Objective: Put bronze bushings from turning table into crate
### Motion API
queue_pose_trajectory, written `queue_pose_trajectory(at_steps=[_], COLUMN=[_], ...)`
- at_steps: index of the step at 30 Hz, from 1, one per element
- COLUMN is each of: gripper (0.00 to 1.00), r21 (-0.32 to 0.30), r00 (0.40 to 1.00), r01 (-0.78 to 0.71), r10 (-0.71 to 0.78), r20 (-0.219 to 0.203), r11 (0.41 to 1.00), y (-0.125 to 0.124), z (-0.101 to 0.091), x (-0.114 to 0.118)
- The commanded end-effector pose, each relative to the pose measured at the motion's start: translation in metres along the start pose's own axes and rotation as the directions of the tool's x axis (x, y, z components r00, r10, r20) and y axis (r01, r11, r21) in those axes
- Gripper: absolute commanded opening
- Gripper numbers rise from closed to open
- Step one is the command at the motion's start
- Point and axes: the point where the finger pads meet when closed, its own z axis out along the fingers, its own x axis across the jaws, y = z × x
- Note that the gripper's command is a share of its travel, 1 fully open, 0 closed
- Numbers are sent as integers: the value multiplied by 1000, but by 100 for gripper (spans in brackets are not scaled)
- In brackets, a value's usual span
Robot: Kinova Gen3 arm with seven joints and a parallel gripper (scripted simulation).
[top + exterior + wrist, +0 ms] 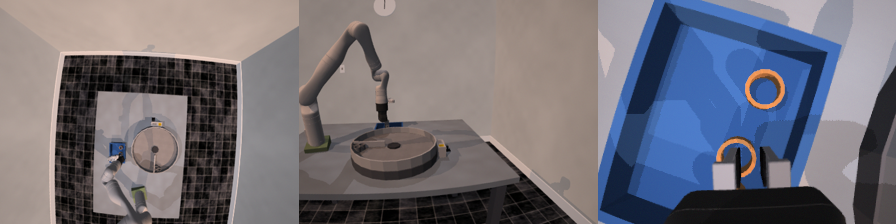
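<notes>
The blue crate (111, 151) (396, 124) (631, 87) stands left of the turning table (144, 141) (395, 165) in the top view. A bronze bushing (120, 147) (765, 71) lies on the crate floor, its hole facing up. A second bronze bushing (721, 156) lies there too, partly covered by the left finger in the wrist view. A small brown-orange piece shows below it, mostly hidden by the gripper body. My gripper (387, 123) (750, 160) is partly open over the crate, with part of the second bushing's rim visible between its fingers. Grey steel bushings (157, 168) (359, 146) sit together inside the turning table's rim.
A straight bar (154, 162) (375, 143) runs from near the dark hub (154, 149) (393, 145) to the rim, beside the steel bushings. A small box with a yellow patch (156, 124) (441, 150) stands outside the rim. The turning table's raised wall is close to the crate.
</notes>
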Motion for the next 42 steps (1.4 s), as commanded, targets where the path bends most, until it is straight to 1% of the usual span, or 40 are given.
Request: queue_pose_trajectory(at_steps=[1, 11, 16, 28, 33, 42], gripper=[42, 42, 42, 42, 42, 42], r21=[6, 6, 6, 6, 5, 5], r00=[1000, 1000, 1000, 1000, 1000, 1000], r01=[-1, -1, -1, -1, -1, -1], r10=[1, 1, 1, 1, 1, 1], r20=[1, 1, 1, 1, 1, 1], r11=[1000, 1000, 1000, 1000, 1000, 1000], y=[-2, -2, -2, -2, -1, -1], z=[-3, -3, -54, -54, -105, -105], x=[0, 0, 0, 0, 0, 0])
